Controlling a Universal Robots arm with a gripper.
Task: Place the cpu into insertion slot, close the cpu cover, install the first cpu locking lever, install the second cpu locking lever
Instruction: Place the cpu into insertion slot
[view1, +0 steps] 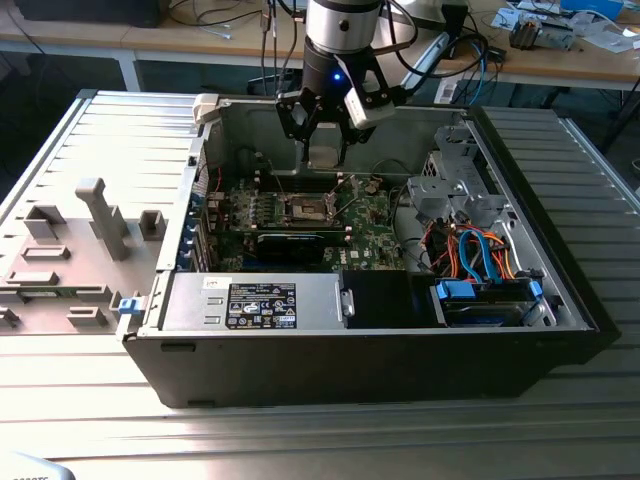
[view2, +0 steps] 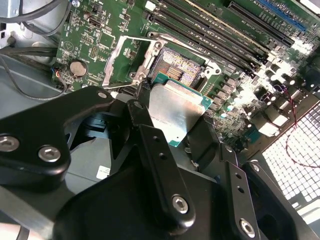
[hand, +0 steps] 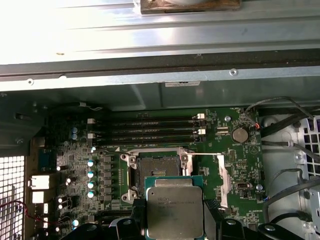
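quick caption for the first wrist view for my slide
Cpu gripped in the jaws, held off the green motherboard near its uncovered socket.

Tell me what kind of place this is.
Probably a robotics lab bench: an open black computer case lies on a ribbed grey metal table, the black gripper holds the square silver-grey cpu over its green motherboard, with cluttered wooden workbenches behind.

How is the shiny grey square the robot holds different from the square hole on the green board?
The flat silver-grey square cpu has a smooth metal top; the square insertion slot shows brownish-gold contacts inside a metal rim. The cpu is gripped by the black gripper, off the board; the insertion slot sits on the green motherboard, open and empty. Both are square, similar in size.
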